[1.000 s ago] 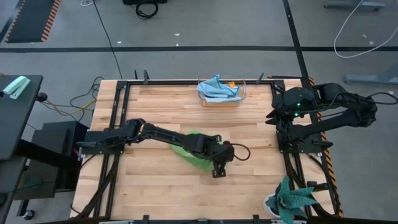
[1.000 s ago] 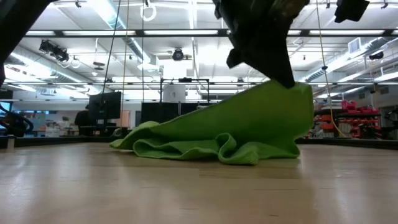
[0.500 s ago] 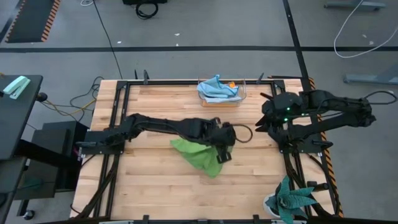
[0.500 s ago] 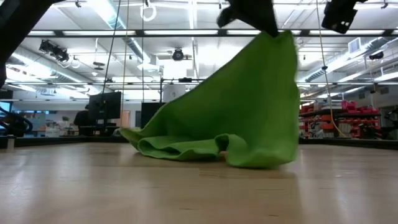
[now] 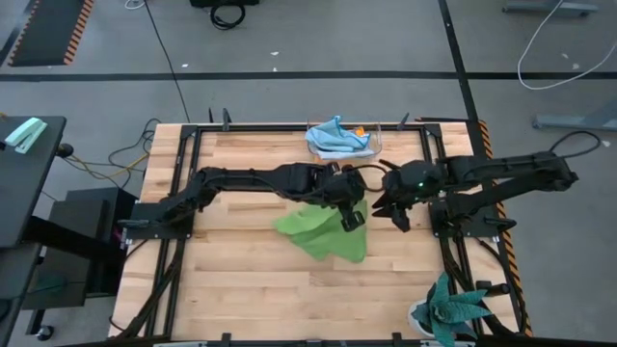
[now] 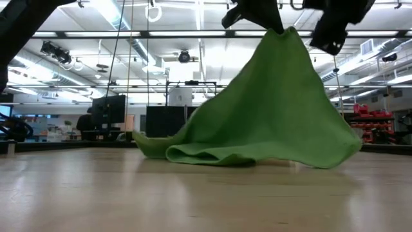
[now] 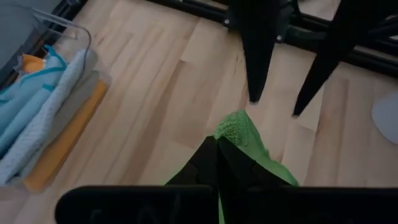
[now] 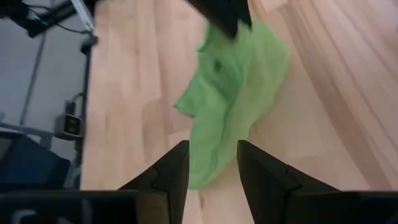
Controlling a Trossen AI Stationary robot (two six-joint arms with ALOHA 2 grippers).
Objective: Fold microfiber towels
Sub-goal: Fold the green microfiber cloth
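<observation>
We see the lime green towel (image 5: pixel 323 234) mid-table, one corner pinched up in the left gripper (image 5: pixel 351 218), whose jaws are closed on it, the rest draping down onto the wood. The right gripper (image 5: pixel 398 217) hovers just beside that raised corner with jaws spread and empty. The light blue towel (image 5: pixel 335 137) sits in the clear box (image 5: pixel 375 146) at the far edge, hiding most of the orange-yellow towel (image 7: pixel 59 145).

My wooden table (image 5: pixel 231 280): lime green towel (image 5: pixel 323 234) mid-table, clear plastic box (image 5: pixel 342 146) at far edge, teal plant (image 5: pixel 453 310) at corner.
</observation>
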